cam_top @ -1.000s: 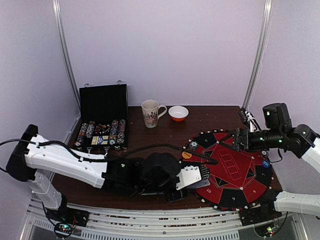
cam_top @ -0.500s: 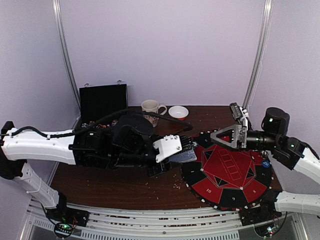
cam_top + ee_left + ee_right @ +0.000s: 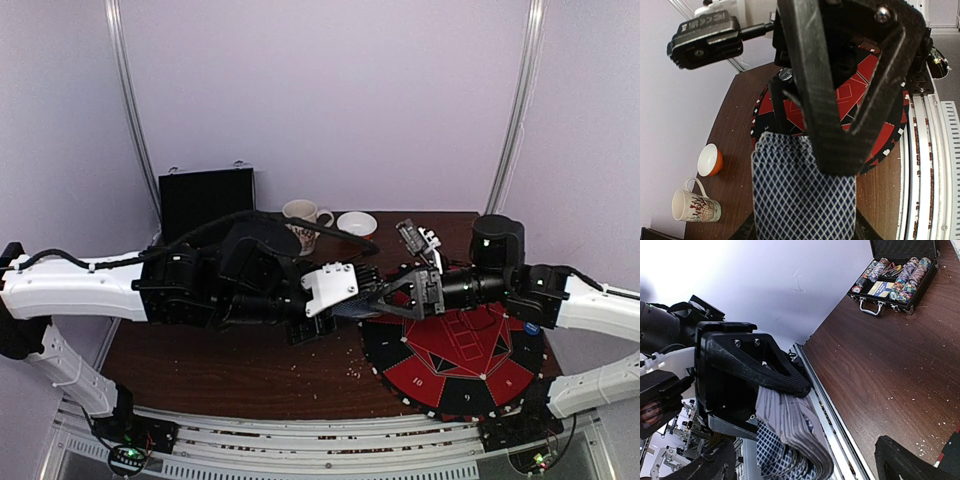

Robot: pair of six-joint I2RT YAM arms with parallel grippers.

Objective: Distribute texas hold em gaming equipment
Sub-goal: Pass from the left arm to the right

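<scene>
Both arms have shifted since the earlier frames: the left arm, then low along the near table edge, is now raised, and the right arm has swung leftward across the mat, so the two claws meet over the mat's left rim. Left gripper is closed narrow on the deck of cards, pinching it at one end and holding it clear above the table. Card backs show a blue-and-white diamond pattern; the right wrist view shows the deck edge-on, slightly fanned, clamped between the left gripper's black fingers. Right gripper stands wide, its jaws on either side of the deck's free end; the right wrist view shows a gap on each side of the cards. One right finger crosses in front of the deck in the left wrist view. Below lies the round red-and-black mat on the right half of the table. Open chip case sits at the far left corner with rows of chips in its tray. Patterned mug and orange-and-white bowl stand side by side at the far edge, apart from the mat.
</scene>
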